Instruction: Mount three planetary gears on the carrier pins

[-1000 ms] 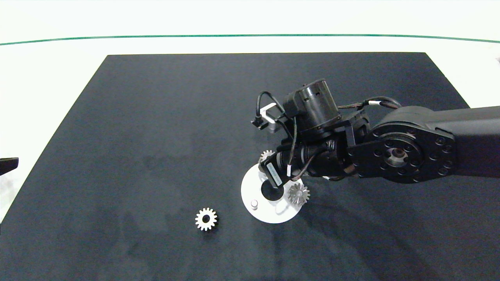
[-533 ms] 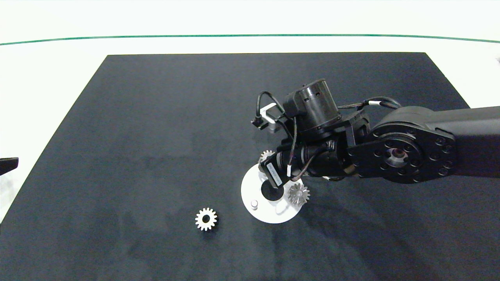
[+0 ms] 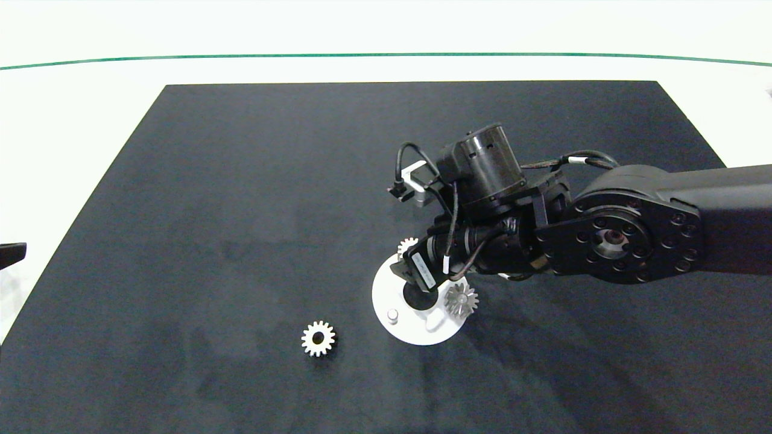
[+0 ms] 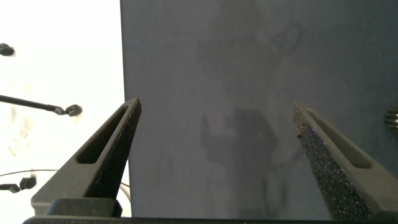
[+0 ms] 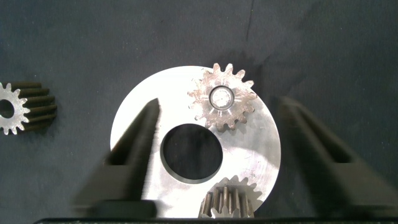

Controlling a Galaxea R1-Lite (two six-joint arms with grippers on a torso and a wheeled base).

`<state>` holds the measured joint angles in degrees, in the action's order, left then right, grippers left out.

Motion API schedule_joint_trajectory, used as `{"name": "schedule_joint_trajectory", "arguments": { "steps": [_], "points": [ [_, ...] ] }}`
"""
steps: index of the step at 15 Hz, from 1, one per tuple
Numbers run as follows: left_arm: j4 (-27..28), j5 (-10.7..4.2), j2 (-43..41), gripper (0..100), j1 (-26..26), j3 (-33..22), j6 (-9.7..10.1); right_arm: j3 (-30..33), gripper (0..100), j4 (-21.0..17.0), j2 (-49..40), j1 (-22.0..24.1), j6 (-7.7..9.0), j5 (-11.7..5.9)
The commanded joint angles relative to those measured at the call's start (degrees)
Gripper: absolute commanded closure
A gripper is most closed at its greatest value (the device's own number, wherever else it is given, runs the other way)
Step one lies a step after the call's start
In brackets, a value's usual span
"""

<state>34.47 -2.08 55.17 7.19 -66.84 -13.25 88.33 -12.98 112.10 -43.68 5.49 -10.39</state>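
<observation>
A flat white disc [image 3: 386,295] with a large centre hole lies on the black mat. One silvery gear [image 3: 461,299] sits on the disc's right side. A second gear [image 3: 406,246] at the far rim is partly hidden by my right gripper [image 3: 421,272]. One bare pin [image 3: 392,314] stands at the near left. A third gear [image 3: 318,338] lies loose on the mat to the left. In the right wrist view the gripper [image 5: 227,155] is open astride the disc [image 5: 134,121], holding nothing; one gear [image 5: 222,98] has a pin end showing in its bore.
The black mat [image 3: 241,181] spreads wide around the disc on a white table. My left gripper [image 4: 214,124] stays parked, open, over the mat's left edge [image 3: 12,253]. A green line runs along the far side of the table.
The right gripper has opened wider over the disc. The gears and the disc have stayed where they were.
</observation>
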Motion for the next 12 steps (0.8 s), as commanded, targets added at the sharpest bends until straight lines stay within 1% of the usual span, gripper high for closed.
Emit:
{"name": "schedule_joint_trajectory", "arguments": {
  "steps": [1,2,3,5,6,7,8,9,10,11,12],
  "points": [
    [0.2,-0.02,-0.1,0,-0.1,0.0,-0.11,-2.1,0,0.1,-2.7,-0.2,0.05,-0.07],
    [0.2,0.15,0.1,0,-0.4,0.1,-0.11,-5.7,0,0.2,-7.0,0.0,0.05,-0.25],
    [0.2,0.24,0.2,0,-2.1,0.2,0.16,-9.3,0,0.2,-11.0,0.3,0.05,-0.42],
    [0.3,0.24,0.0,0,-7.2,0.7,0.59,-17.4,0,0.4,-20.1,1.3,0.05,-0.51],
    [0.2,0.33,-0.1,0,-9.3,2.1,0.51,-22.2,0,0.4,-25.7,1.8,0.05,-1.22],
    [-1.0,0.59,-0.2,0,-10.4,3.5,0.33,-26.2,0,0.4,-30.9,2.5,0.05,-2.36],
    [-3.4,2.17,-0.2,0,-10.1,4.3,0.51,-29.4,0,0.4,-36.1,3.0,0.05,-4.12],
    [-4.9,4.55,-1.1,0,-10.6,6.5,0.51,-31.8,0,0.4,-40.7,3.2,0.14,-5.08],
    [-5.6,7.62,-2.2,0,-11.9,8.2,0.16,-33.6,0,0.3,-44.9,3.2,0.32,-5.35],
    [-5.7,9.38,-2.0,0,-15.6,8.7,-0.02,-34.5,0,0.3,-47.9,3.2,0.32,-5.35],
    [-5.7,9.38,-1.1,0,-20.6,9.1,-0.02,-35.5,0,0.3,-50.5,4.0,0.40,-5.35]
  ]
}}
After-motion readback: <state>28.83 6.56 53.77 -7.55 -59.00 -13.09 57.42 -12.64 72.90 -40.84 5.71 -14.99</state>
